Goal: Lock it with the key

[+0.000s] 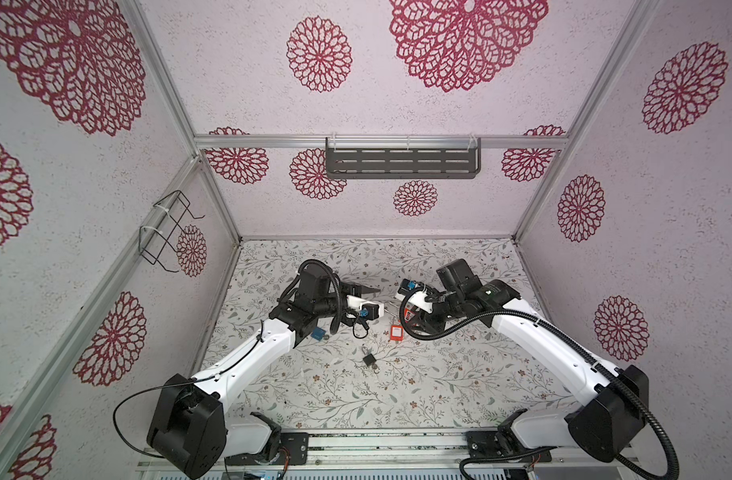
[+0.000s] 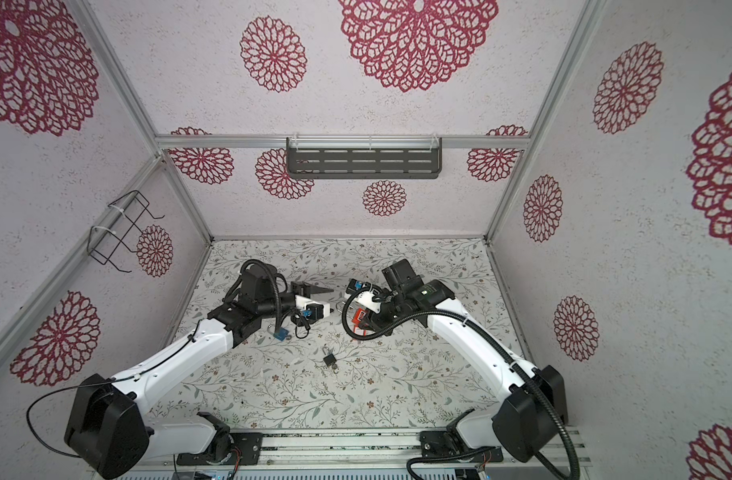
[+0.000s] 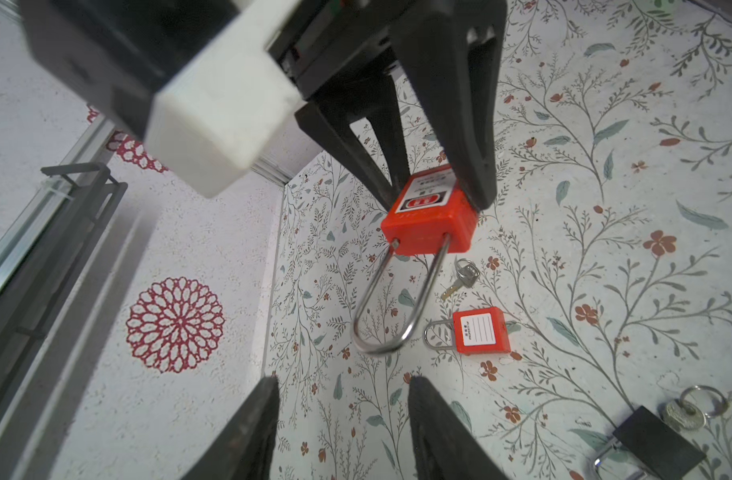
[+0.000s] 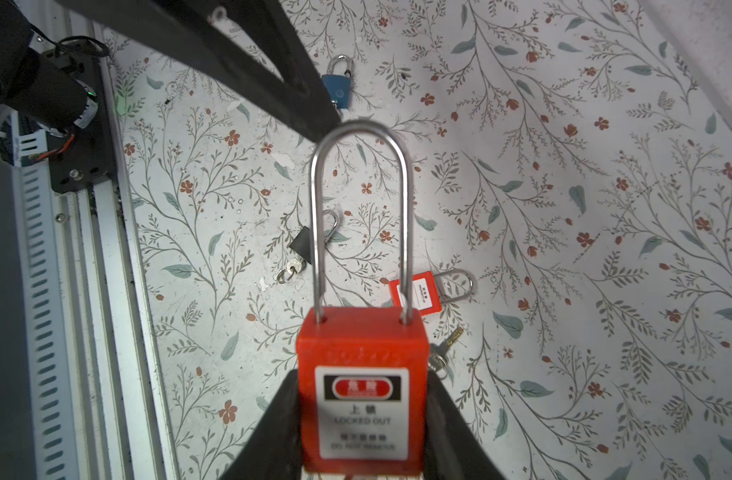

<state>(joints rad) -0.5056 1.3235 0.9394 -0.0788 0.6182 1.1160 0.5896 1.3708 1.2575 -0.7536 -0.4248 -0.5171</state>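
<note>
A red padlock (image 4: 362, 411) with a long steel shackle (image 4: 358, 208) is held off the table, and my right gripper (image 4: 362, 374) is shut on its body. The shackle points toward my left gripper (image 3: 343, 382), which stands open and empty just short of the shackle's bow (image 3: 381, 345). In both top views the two grippers (image 1: 379, 297) (image 1: 410, 316) face each other above the middle of the table. A small key (image 3: 460, 280) on a ring lies on the table beyond the held lock, touching neither gripper. The held lock's keyhole is hidden.
A smaller red padlock (image 3: 480, 330) lies next to the key. A black padlock (image 1: 368, 359) with its own key and ring (image 3: 684, 415) lies nearer the front. A blue padlock (image 1: 318, 333) lies under the left arm. A shelf (image 1: 401, 162) hangs on the back wall.
</note>
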